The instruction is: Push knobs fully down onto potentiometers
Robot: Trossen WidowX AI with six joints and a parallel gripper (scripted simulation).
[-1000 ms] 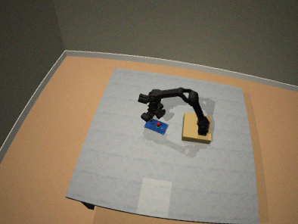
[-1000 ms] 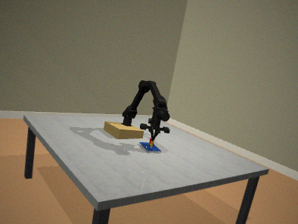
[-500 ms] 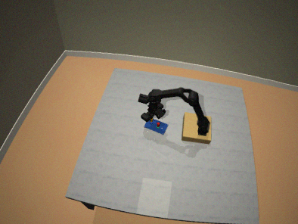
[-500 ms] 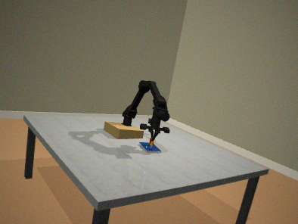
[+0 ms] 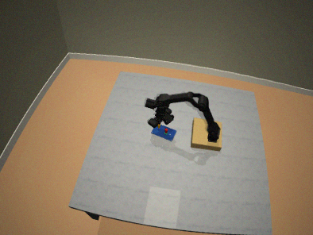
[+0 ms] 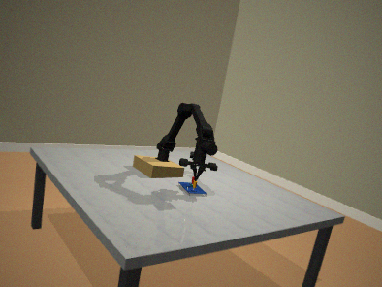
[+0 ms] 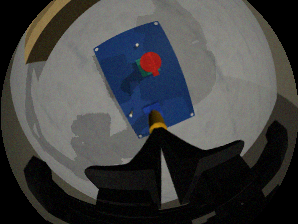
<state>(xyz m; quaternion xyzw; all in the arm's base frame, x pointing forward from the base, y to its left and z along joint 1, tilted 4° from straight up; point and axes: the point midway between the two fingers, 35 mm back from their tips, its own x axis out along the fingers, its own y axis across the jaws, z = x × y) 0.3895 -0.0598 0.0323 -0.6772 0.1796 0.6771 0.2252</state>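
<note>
The circuit board (image 5: 164, 133) sits near the middle of the tabletop, a little toward the far edge, with a red knob (image 7: 152, 63) out in the open and an orange knob (image 7: 156, 120) right between the tips of the gripper (image 7: 160, 135). The fingers are closed with the orange one between them, so I'd say it is fitting it into the board. To my eye the job is in its first half: whether the orange knob is seated I cannot tell, and the red knob and the retreat with the fingers spread look to be left.
</note>
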